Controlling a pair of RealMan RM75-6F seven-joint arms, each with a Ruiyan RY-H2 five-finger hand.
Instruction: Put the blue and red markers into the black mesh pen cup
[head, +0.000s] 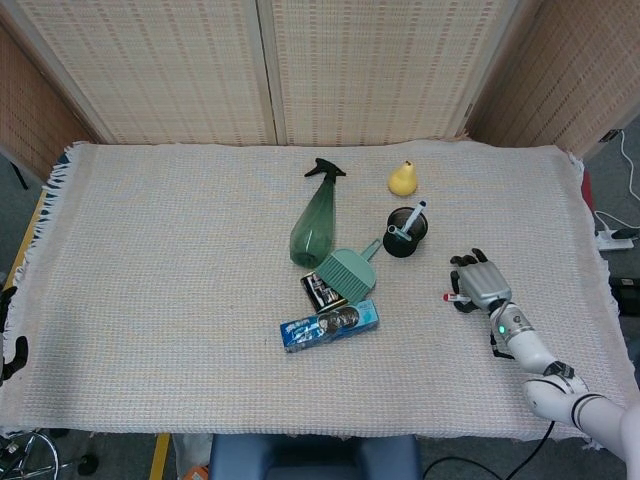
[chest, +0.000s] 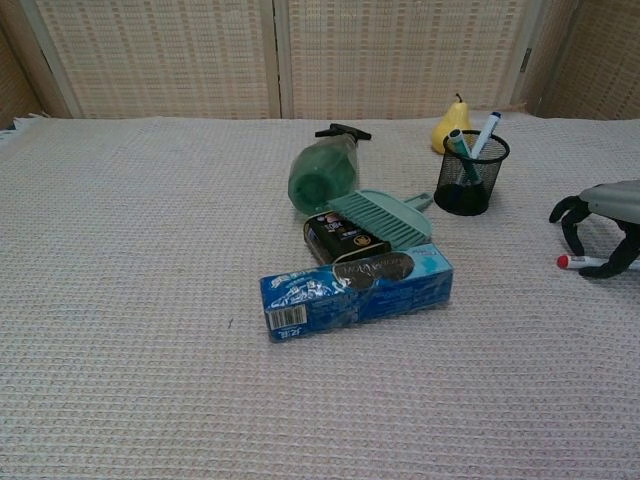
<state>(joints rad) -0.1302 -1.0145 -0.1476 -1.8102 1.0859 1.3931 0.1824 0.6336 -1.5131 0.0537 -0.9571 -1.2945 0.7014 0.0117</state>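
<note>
Red marker (chest: 585, 263) lies flat on the cloth-covered worktop (head: 160, 300) at the right, its red cap pointing left. The right hand (chest: 605, 215) arches over it, palm down, dark fingers (chest: 570, 218) curled toward the cloth on both sides of the barrel; whether they actually grip it cannot be told from either view. From the head view the same hand (head: 478, 283) covers most of the marker (head: 452, 297), only the capped end showing. The left hand (head: 8, 330) sits off the worktop's left edge, barely in view, and its pose cannot be made out.

Nearest the robot at centre is a blue box (chest: 355, 288), with a black tin (chest: 340, 238) just behind it and a green brush (chest: 385, 215) resting over the tin. Further back a green spray bottle (chest: 322, 175) lies on its side. To the right stands the cup (chest: 470, 173), upright, holding the blue marker (chest: 486, 131) and a teal pen (chest: 458, 148). A yellow pear (chest: 450, 122) sits just behind the cup.
</note>
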